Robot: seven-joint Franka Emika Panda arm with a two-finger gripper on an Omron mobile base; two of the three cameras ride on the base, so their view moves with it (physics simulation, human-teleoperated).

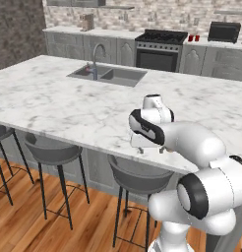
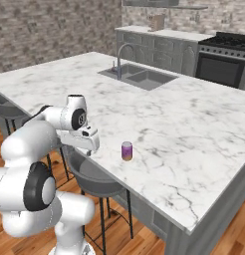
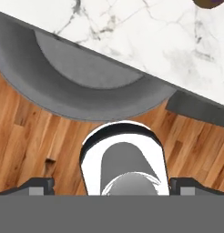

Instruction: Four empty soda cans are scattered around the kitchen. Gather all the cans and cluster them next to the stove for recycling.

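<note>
One purple can (image 2: 126, 150) stands upright on the big marble island (image 2: 194, 129), close to the near edge. It is just past the robot's hand, a little way off and not touching it. In the hand view a dark bit of this can (image 3: 209, 3) peeks in at the top right corner, sitting on the white marble (image 3: 145, 36).

Two small red cans (image 1: 193, 37) stand side by side on the far counter (image 1: 211, 44), just to the right of the stove (image 1: 160, 48). A black microwave (image 1: 224, 31) sits further right on that same counter.

The gripper (image 2: 90, 152) hangs over the near edge of the island and points down. Its fingers are spread wide and hold nothing. In the hand view the two dark fingertips (image 3: 38, 185) sit far apart at the bottom, and below them are the wood floor (image 3: 36, 136) and the curved grey seat of a stool (image 3: 77, 86).

A sink (image 1: 109, 74) with a bent tap (image 1: 97, 56) sits at the far edge of the island. More grey stools (image 1: 50, 147) are tucked under the near edge. Behind everything is a stone wall (image 1: 142, 15).
</note>
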